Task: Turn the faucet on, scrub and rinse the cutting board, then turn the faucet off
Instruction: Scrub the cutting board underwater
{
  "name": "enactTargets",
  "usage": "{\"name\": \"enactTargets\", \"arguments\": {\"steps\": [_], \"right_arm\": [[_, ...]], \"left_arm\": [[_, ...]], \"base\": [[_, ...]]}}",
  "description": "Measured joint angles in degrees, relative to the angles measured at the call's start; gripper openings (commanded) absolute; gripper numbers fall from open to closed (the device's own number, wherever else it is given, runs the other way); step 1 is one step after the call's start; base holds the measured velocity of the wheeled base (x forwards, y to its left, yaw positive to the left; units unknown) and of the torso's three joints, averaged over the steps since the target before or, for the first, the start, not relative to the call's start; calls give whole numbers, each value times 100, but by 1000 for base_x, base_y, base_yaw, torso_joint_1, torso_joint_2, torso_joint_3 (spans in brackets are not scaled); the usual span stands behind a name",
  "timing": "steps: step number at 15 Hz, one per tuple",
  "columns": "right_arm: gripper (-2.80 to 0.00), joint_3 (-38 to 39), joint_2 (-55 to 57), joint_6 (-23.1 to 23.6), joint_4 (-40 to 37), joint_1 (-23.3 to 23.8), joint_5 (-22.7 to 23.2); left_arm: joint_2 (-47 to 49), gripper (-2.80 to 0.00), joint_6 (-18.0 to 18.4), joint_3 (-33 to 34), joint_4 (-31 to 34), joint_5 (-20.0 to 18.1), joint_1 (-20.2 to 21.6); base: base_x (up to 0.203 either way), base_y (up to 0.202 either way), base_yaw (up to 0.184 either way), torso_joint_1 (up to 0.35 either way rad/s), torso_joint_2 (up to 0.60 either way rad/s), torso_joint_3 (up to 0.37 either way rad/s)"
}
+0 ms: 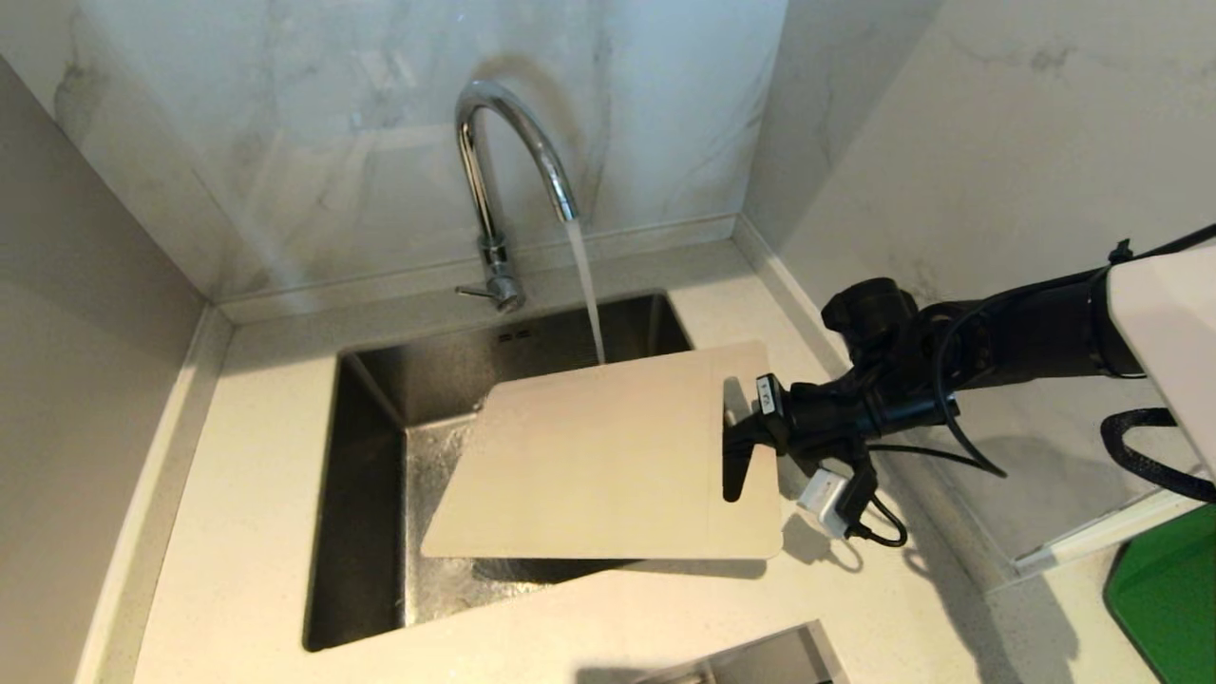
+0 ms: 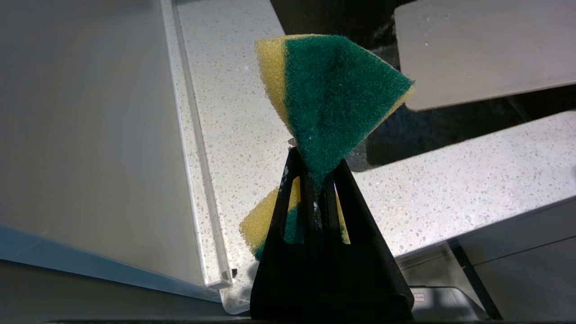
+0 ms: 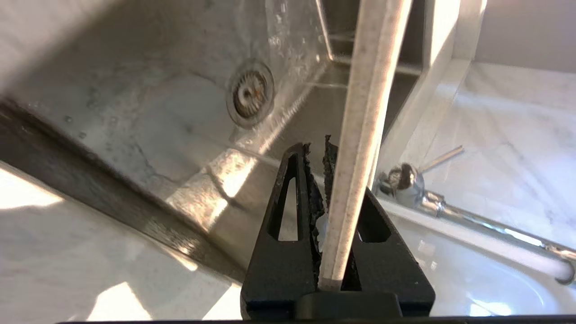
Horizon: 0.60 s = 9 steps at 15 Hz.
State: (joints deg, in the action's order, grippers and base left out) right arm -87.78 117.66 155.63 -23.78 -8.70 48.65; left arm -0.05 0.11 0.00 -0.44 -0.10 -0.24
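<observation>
Now the water is running: a steady stream falls from the faucet [image 1: 513, 142] and passes just behind the far edge of the cutting board [image 1: 608, 456], into the sink [image 1: 370, 399]. The board is held nearly flat above the basin, its near right corner over the countertop [image 1: 237, 494], and it is pinched at its right short end by the right gripper [image 1: 736, 446], whose jaws are closed narrowly on the thin edge, as seen in the right wrist view [image 3: 330, 189]. The sponge [image 2: 328, 103] is squeezed tight in the left gripper [image 2: 315, 180], which is parked well above the counter and is not seen from the head camera.

For this step to be done well, the board would best be carried a little further back so the stream lands on its face rather than behind it. A slight tilt toward the basin should help the water run off. The grip sits at one end only, so slip under scrubbing pressure is a risk; light strokes near the held end look safest.
</observation>
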Motion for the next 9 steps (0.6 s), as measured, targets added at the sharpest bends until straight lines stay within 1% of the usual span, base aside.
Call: {"name": "enactTargets", "arguments": {"steps": [5,9], "right_arm": [[-280,409,-369,-4,-182,59,82],[-280,737,-662,-111,-416,52,79]], "left_arm": [[0,-280,-1,0,0,6,2],[0,-280,-1,0,2,2,0]], "base": [[0,0,0,0,0,0],[0,0,0,0,0,0]]}}
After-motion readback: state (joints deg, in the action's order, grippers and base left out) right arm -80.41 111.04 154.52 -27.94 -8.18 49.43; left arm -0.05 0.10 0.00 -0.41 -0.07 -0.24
